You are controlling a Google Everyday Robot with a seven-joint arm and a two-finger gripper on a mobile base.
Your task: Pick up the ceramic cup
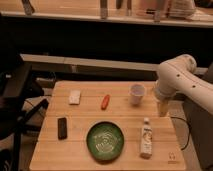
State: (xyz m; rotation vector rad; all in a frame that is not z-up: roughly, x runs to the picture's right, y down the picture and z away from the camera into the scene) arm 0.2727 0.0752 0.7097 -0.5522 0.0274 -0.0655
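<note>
The ceramic cup is a small white round cup standing upright on the wooden table, at the back right. My gripper hangs from the white arm to the right of the cup, a short gap away, its tips pointing down at the table's right edge. It holds nothing that I can see.
A white squeeze bottle lies at the front right. A green plate sits front centre. A red-orange object, a white block and a black object lie to the left. A dark counter stands behind.
</note>
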